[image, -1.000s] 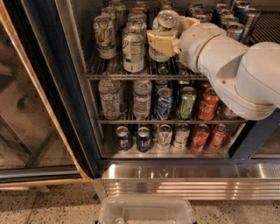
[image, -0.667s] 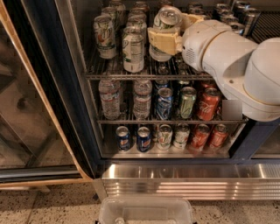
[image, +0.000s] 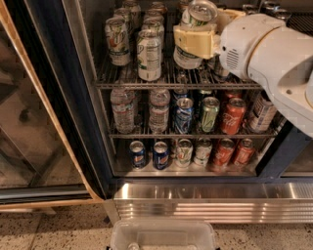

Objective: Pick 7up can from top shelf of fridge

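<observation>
My gripper (image: 193, 42), with beige fingers (image: 188, 39), is shut on a 7up can (image: 187, 59), white-and-silver with green print. The can's silver top (image: 202, 10) tilts to the right. It hangs a little above the top shelf (image: 146, 84) of the fridge (image: 56, 97), right of the middle. My white arm (image: 274, 53) reaches in from the right and hides the shelf's right end. Two more 7up cans (image: 149, 54) (image: 117, 41) stand upright at the shelf's front left, with several cans behind them.
The middle shelf holds water bottles (image: 123, 110), a blue can (image: 183, 116), a green can (image: 209, 114) and a red can (image: 231, 116). The bottom shelf holds blue, silver and red cans. The open glass door (image: 34, 127) stands left. A clear plastic bin (image: 164, 236) sits below the ribbed steel base panel (image: 210, 202).
The gripper has risen a little with the 7up can in it, and the can now tilts more, its top leaning right. The other cans have not moved.
</observation>
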`<state>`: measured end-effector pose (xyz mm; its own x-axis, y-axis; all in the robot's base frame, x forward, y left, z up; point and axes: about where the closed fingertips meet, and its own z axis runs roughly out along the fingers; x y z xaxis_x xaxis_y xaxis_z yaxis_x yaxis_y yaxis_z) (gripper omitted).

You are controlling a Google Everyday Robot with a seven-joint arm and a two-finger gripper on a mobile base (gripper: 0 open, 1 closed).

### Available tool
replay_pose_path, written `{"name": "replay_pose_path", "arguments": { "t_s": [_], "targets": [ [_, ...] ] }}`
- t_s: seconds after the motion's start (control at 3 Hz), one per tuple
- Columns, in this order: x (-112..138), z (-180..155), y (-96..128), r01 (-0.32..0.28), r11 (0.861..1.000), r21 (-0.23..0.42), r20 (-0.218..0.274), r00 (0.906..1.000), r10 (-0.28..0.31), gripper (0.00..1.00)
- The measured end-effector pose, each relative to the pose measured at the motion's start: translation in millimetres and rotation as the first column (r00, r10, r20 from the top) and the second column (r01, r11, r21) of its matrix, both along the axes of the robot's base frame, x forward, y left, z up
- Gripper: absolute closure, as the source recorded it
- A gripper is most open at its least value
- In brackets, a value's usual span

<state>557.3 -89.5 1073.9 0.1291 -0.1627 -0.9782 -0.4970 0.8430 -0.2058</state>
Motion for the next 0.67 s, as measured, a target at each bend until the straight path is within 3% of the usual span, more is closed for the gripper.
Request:
{"name": "replay_pose_path", "arguments": {
  "t_s": [0.33,0.67],
  "targets": [
    [-9.8,9.4,-10.5,-0.05,0.998,0.044,-0.02,0.9985,0.051,1.0],
    [-9.8,9.4,-10.5,-0.05,0.998,0.044,-0.02,0.9985,0.051,1.0]
  ]
}}
